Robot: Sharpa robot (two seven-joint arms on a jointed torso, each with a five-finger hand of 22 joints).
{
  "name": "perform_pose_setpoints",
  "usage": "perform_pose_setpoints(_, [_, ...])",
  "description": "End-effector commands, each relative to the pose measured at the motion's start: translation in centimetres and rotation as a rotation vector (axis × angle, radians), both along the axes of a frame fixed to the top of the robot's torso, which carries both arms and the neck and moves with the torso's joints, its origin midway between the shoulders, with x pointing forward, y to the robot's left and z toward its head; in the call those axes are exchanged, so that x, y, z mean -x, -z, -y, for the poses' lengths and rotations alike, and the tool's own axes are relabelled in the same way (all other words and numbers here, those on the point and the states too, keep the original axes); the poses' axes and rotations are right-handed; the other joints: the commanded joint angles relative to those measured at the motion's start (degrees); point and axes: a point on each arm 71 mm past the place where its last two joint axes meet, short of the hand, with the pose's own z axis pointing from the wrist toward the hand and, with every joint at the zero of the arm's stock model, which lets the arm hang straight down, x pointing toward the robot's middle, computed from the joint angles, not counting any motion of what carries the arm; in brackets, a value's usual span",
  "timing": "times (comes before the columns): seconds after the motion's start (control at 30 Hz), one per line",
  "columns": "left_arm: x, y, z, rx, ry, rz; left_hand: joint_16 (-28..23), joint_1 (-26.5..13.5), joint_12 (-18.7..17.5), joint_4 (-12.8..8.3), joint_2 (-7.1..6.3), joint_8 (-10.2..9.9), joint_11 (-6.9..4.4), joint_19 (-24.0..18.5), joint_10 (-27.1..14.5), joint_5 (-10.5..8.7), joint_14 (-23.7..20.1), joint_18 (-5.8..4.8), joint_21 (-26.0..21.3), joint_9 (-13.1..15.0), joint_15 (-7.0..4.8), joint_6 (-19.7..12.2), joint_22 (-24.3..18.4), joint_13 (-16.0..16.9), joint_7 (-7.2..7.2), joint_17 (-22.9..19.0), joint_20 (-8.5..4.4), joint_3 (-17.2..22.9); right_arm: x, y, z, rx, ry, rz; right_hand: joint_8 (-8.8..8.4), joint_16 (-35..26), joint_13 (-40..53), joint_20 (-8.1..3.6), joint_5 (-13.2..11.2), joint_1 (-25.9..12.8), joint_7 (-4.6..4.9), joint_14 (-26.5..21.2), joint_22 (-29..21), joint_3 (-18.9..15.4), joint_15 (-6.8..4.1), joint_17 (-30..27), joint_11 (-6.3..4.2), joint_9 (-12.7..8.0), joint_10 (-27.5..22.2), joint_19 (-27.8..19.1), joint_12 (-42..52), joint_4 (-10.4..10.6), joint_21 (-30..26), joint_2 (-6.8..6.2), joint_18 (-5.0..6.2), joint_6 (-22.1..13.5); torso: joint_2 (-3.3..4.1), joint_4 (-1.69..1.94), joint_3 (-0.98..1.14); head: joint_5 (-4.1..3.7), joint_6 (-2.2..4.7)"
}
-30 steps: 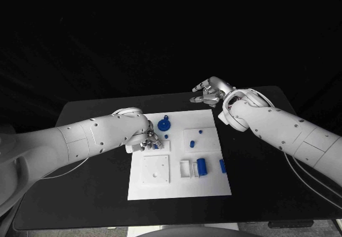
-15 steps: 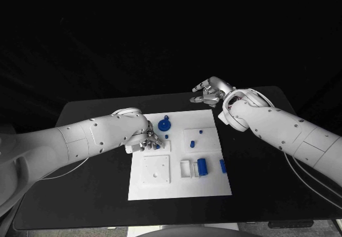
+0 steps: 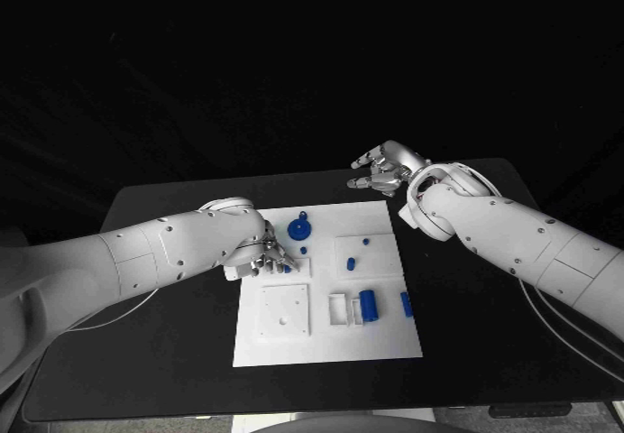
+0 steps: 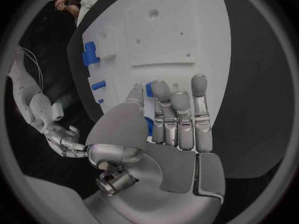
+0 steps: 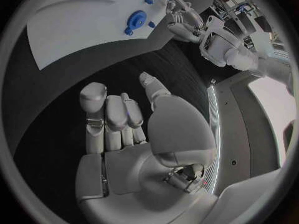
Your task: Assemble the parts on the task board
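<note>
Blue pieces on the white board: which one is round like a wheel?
The round blue disc near the board's far edge, beside the left hand. The other blue pieces, like the long block near the right side, are straight bars or tiny pegs.

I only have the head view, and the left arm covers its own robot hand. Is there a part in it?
Observer: The left wrist view shows a blue part between the thumb and fingers of the left robot hand, over the task board. I cannot tell whether it is actually gripped.
Operator: And the palm of the right robot hand? I only see its back.
Observer: The right wrist view shows the right robot hand holding nothing, with the thumb apart from the fingers, above the black table.
</note>
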Motion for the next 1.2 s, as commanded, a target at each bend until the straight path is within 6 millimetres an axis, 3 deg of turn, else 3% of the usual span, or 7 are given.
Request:
perform_pose_setpoints(0.03, [-0.1, -0.1, -0.2, 0.004, -0.001, 0.024, 0.2, 0.1, 0.3, 1.6, -1.46, 0.3, 0.32, 0.0, 0.0, -0.39, -0.3, -0.38, -0.4, 0.1, 0.05, -0.2, 1.0, -0.1, 0.18, -0.1, -0.49, 1.3, 0.1, 0.0, 0.0, 0.006, -0.009, 0.000, -0.15, -0.2, 0.5, 0.26, 0.1, -0.4, 0.01, -0.3, 5.1, -0.2, -0.03, -0.1, 0.02, 0.1, -0.4, 1.3, -0.2, 0.0, -0.4, 0.02, 1.04, -0.2, 0.01, 0.03, 0.01, -0.04, -0.09])
perform_pose_setpoints(0.6, [0.3, -0.4, -1.2, 0.032, -0.018, 0.022, 0.2, 0.4, 0.3, 3.9, -3.29, 0.2, 0.33, 0.1, 0.0, -0.94, -0.4, -0.39, -0.5, 0.0, 0.04, -0.1, 1.0, -0.3, 0.18, -0.2, -0.50, 2.5, 0.1, 0.3, 0.2, 0.007, -0.004, -0.003, -0.14, -0.2, 0.5, 0.25, 0.2, -0.4, 0.00, -0.3, 5.1, -0.3, -0.04, -0.1, 0.01, 0.1, -0.4, 1.3, -0.2, 0.2, -0.3, 0.09, 1.04, -0.1, -0.06, 0.04, 0.06, 0.11, 0.21])
perform_pose_setpoints(0.9, [-0.5, -3.8, -1.7, 0.128, -0.057, 0.050, -0.2, 0.8, 0.0, 6.0, -4.46, -1.0, 0.58, -0.2, -0.8, -1.01, -0.8, -0.40, -1.0, -1.0, 0.25, -0.9, 1.0, -0.4, 0.63, -0.5, -0.35, 3.0, 0.1, 0.4, 0.6, 0.007, 0.003, -0.005, -0.14, -0.2, 0.5, 0.25, 0.2, -0.4, 0.00, -0.3, 5.1, -0.3, -0.04, -0.1, 0.01, 0.1, -0.4, 1.3, -0.2, 0.2, -0.3, 0.09, 1.04, -0.1, -0.15, 0.10, 0.16, 0.18, 0.87])
perform_pose_setpoints(0.97, [-0.8, -4.5, -2.1, 0.135, -0.066, 0.060, -0.3, 1.0, 0.0, 5.6, -4.24, -2.5, 0.78, -0.3, -1.3, -0.96, -1.1, -0.34, -1.4, -2.4, 0.48, -1.1, 0.9, -0.4, 1.01, -0.7, -0.15, 2.9, 0.1, 0.4, 0.6, 0.008, 0.004, -0.005, -0.14, -0.2, 0.5, 0.25, 0.2, -0.4, 0.00, -0.3, 5.1, -0.3, -0.04, -0.1, 0.01, 0.1, -0.4, 1.3, -0.2, 0.2, -0.3, 0.09, 1.04, -0.1, -0.16, 0.11, 0.17, 0.15, 1.02])
perform_pose_setpoints(1.1, [-1.7, -6.0, -3.4, 0.135, -0.093, 0.080, -0.7, 1.4, -0.8, 2.7, -1.52, -5.4, 1.48, -0.9, -2.8, -0.39, -2.2, -0.17, -2.5, -5.4, 1.14, -2.8, 0.7, -1.0, 2.13, -1.1, 0.43, 1.6, 0.1, 0.4, 0.8, 0.008, 0.006, -0.006, -0.14, -0.2, 0.5, 0.25, 0.2, -0.4, 0.00, -0.3, 5.1, -0.3, -0.04, -0.1, 0.01, 0.1, -0.4, 1.3, -0.2, 0.2, -0.3, 0.09, 1.04, -0.1, -0.07, 0.01, 0.12, 0.29, 1.63])
perform_pose_setpoints(1.13, [-1.9, -6.1, -3.7, 0.134, -0.099, 0.083, -0.6, 1.8, -1.1, 1.8, -0.71, -6.3, 1.69, -1.0, -3.3, 0.25, -2.5, -0.05, -2.8, -6.9, 1.32, -3.1, 0.8, -1.3, 2.43, -1.1, 0.63, 1.2, 0.1, 0.4, 0.8, 0.009, 0.006, -0.006, -0.14, -0.2, 0.5, 0.25, 0.2, -0.4, 0.00, -0.3, 5.1, -0.3, -0.04, -0.1, 0.01, 0.1, -0.4, 1.3, -0.2, 0.2, -0.3, 0.09, 1.04, -0.1, -0.05, -0.01, 0.10, 0.35, 1.89])
perform_pose_setpoints(1.2, [-2.4, -6.5, -4.4, 0.131, -0.114, 0.090, -0.8, 2.7, -1.6, -0.2, 0.60, -7.0, 1.89, -1.2, -3.7, 3.39, -3.0, 0.08, -3.3, -8.7, 1.54, -3.2, 0.7, -1.8, 2.62, -1.3, 0.88, 0.3, 0.1, 0.5, 0.8, 0.009, 0.007, -0.006, -0.14, -0.2, 0.5, 0.25, 0.2, -0.4, 0.00, -0.3, 5.1, -0.3, -0.04, -0.1, 0.01, 0.1, -0.4, 1.3, -0.2, 0.2, -0.3, 0.09, 1.04, -0.1, -0.03, -0.06, 0.09, 0.50, 2.34])
